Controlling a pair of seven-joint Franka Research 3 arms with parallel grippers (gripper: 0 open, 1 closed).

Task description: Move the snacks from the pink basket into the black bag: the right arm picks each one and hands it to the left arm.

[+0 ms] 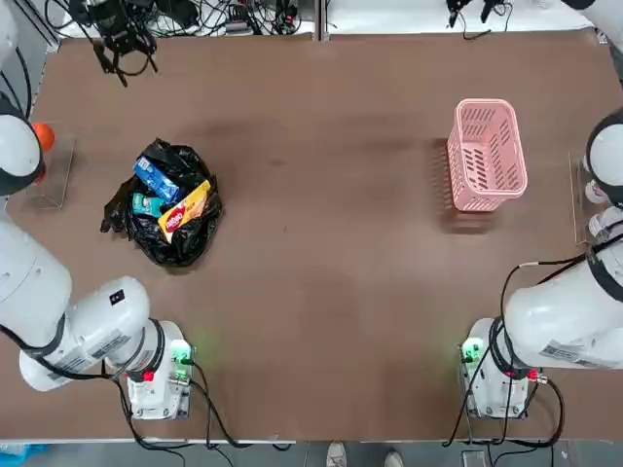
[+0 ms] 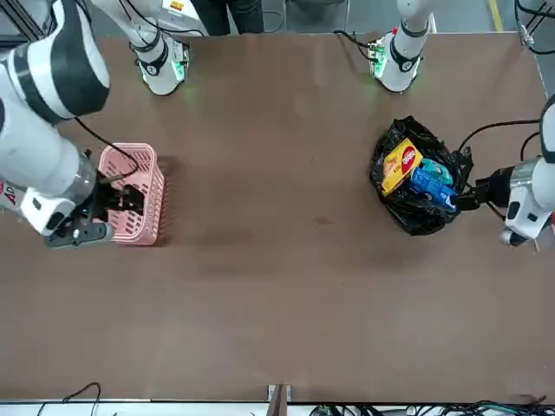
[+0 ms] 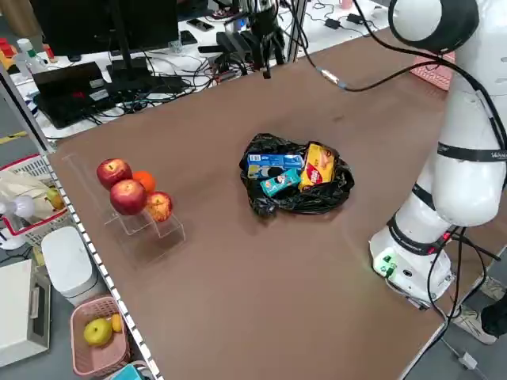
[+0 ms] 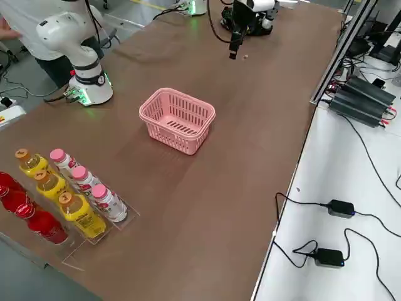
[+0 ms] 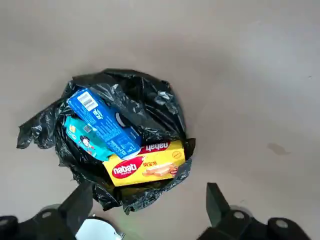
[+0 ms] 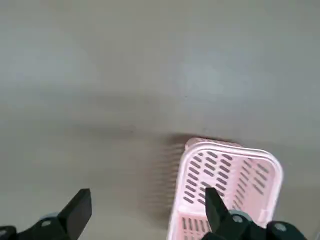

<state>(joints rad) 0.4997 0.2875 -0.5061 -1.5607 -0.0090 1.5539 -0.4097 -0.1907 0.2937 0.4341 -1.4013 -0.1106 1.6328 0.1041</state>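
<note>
Snacks (image 5: 107, 131) lie in the black bag (image 5: 150, 112) near the spread left hand (image 5: 150, 192), while the right hand (image 6: 150, 197), also spread, hovers near the pink basket (image 6: 230, 149).

Left gripper's base running off the lower edge of the left wrist view, pink basket (image 6: 227, 172) being cut by the lower edge of the right wrist view, the bottom of black bag (image 5: 150, 100) hiding under the packets (image 5: 145, 164)

"nabati" in white on red ovals on the yellow snack packet (image 5: 155, 167) in the bag (image 5: 137, 105)
</note>
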